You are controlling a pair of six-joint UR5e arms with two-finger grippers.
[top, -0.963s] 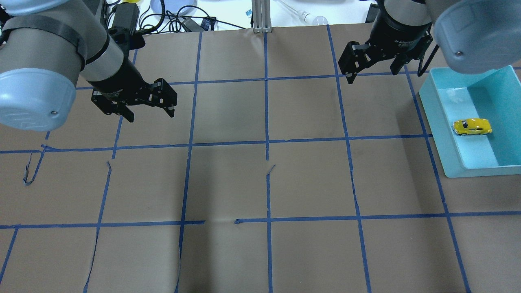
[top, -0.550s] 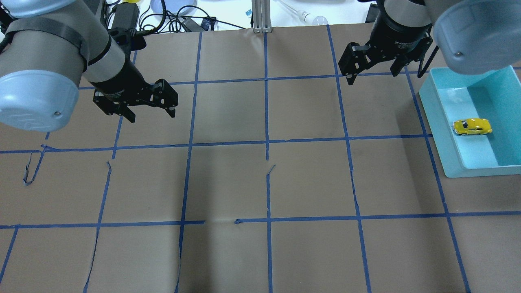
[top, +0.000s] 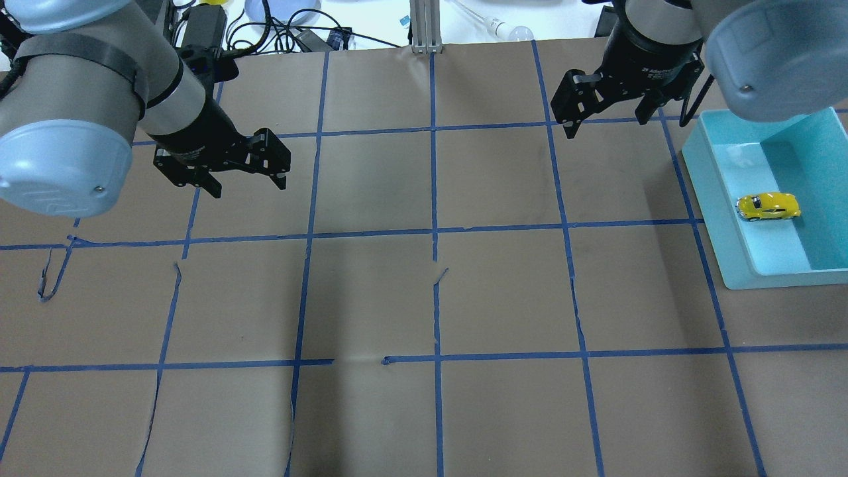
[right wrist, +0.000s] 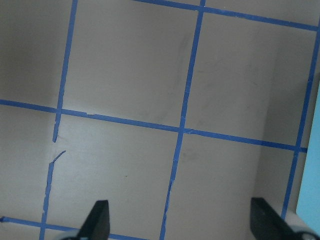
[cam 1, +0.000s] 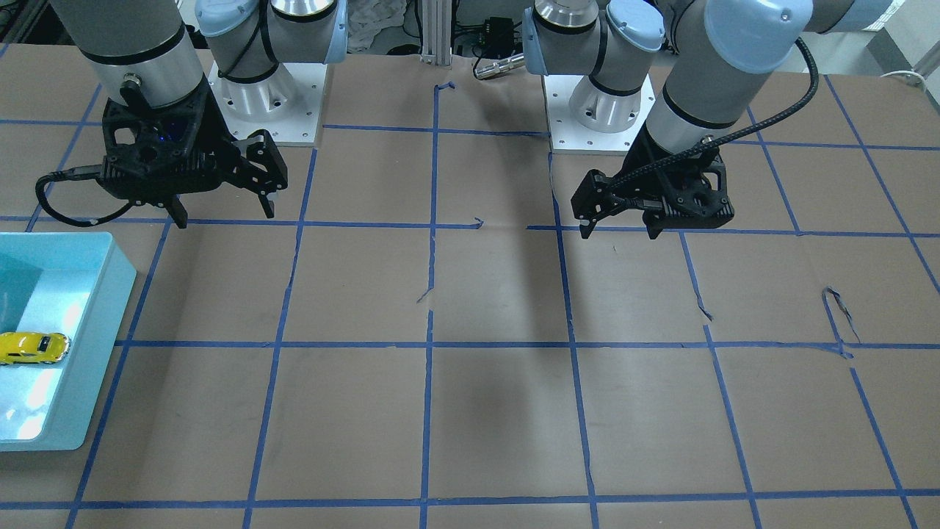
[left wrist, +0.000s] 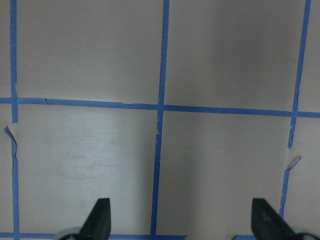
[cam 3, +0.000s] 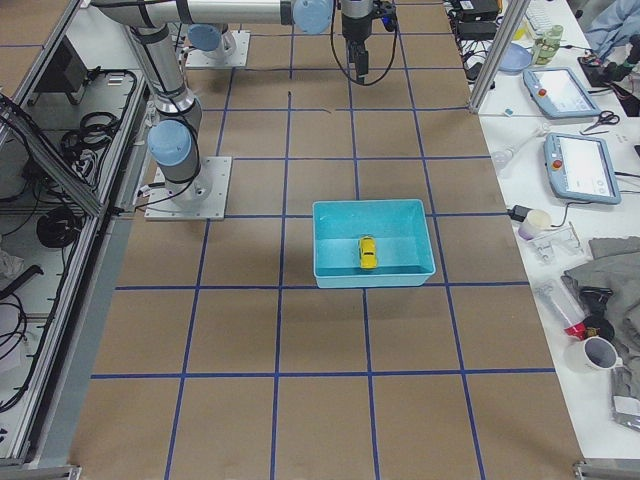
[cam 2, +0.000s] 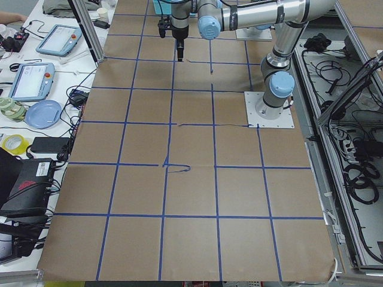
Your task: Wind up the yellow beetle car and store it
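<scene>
The yellow beetle car (top: 768,207) lies inside the light-blue bin (top: 712,199) at the table's right side; it also shows in the front-facing view (cam 1: 32,347) and the exterior right view (cam 3: 367,252). My right gripper (top: 608,122) is open and empty, raised above the table to the upper left of the bin. My left gripper (top: 248,187) is open and empty, raised over the left part of the table. Both wrist views show wide-apart fingertips (left wrist: 100,215) (right wrist: 100,215) over bare paper.
Brown paper with a blue tape grid (top: 434,232) covers the table. Cables, a power brick and a bulb (top: 510,28) lie beyond the far edge. The bin's edge (right wrist: 309,200) shows at the right of the right wrist view.
The left arm has barely moved in the overhead view. The right gripper has not moved. The car and bin have not moved.
</scene>
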